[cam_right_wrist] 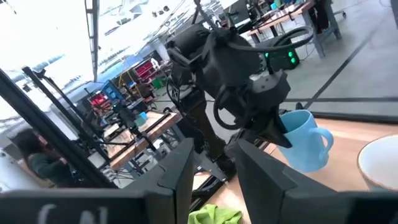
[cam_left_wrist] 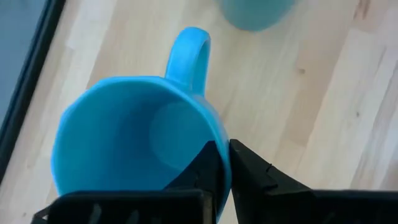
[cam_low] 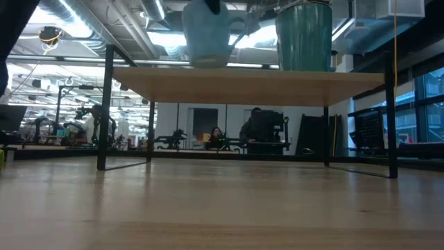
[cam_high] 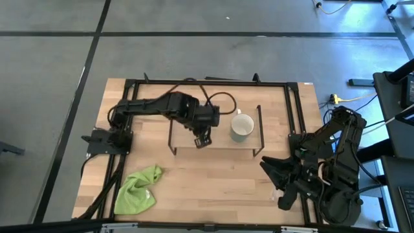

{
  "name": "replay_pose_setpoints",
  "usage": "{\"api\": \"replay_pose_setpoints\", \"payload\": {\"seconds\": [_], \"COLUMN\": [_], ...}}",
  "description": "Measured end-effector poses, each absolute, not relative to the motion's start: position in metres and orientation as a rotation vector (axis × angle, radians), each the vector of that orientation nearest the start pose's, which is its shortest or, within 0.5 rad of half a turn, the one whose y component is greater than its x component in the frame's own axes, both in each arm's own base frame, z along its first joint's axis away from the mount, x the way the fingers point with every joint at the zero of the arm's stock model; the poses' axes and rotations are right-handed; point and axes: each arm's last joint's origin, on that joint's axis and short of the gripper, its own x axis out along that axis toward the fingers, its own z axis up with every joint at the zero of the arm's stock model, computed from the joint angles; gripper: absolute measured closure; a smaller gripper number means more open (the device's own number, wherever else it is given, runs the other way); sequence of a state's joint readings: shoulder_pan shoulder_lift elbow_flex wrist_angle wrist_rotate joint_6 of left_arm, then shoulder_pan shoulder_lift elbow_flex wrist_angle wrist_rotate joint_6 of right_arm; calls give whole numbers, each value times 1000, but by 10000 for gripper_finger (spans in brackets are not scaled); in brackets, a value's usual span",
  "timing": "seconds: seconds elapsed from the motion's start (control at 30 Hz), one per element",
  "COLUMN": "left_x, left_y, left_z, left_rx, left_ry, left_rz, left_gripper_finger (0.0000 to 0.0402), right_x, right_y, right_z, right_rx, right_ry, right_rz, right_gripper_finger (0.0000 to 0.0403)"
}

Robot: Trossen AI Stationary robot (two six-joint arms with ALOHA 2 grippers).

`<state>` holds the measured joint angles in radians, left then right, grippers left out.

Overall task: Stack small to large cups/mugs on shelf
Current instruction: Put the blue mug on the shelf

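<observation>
The light-blue mug [cam_left_wrist: 134, 134] sits upright on the shelf [cam_high: 220, 139], its rim pinched between the fingers of the left gripper [cam_left_wrist: 227, 168], one finger inside the wall and one outside. In the low view it seems to rest on the board, though the contact is hard to confirm. The teal mug [cam_high: 242, 127] stands just beside it on the same board. The right gripper [cam_high: 275, 169] waits spread apart near the table's right edge, and a green cloth [cam_high: 138, 189] lies on the table [cam_high: 213, 188].

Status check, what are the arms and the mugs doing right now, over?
Left gripper shut on blue mug rim, over the shelf. Right gripper open, parked at table's right edge. Teal mug on shelf beside it.
</observation>
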<state>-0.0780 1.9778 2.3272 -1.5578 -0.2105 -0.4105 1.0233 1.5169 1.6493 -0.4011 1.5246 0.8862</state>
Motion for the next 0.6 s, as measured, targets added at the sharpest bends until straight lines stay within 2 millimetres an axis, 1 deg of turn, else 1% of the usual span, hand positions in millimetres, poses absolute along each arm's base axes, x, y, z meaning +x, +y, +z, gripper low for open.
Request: {"api": "replay_pose_setpoints", "payload": {"seconds": [0.07,0.13,0.27,0.4,0.5,0.6], "left_x": [367,365,357,344,332,319], "left_y": [-28,-42,-81,-124,-154,-181], "left_z": [397,401,404,403,401,397], "left_rx": [-158,-126,-99,-119,-173,-202], "left_ry": [1144,1131,1119,1120,1120,1103], "left_rz": [336,307,234,198,193,228], "left_gripper_finger": [381,381,383,385,385,386], "right_x": [185,185,185,185,187,189], "right_y": [247,247,247,247,246,244], "right_z": [441,441,441,441,440,440], "right_rx": [593,580,580,585,601,602], "right_ry": [-140,-137,-137,-140,-153,-156], "right_rz": [-491,-492,-492,-494,-511,-519], "right_gripper_finger": [283,283,283,283,283,283]}}
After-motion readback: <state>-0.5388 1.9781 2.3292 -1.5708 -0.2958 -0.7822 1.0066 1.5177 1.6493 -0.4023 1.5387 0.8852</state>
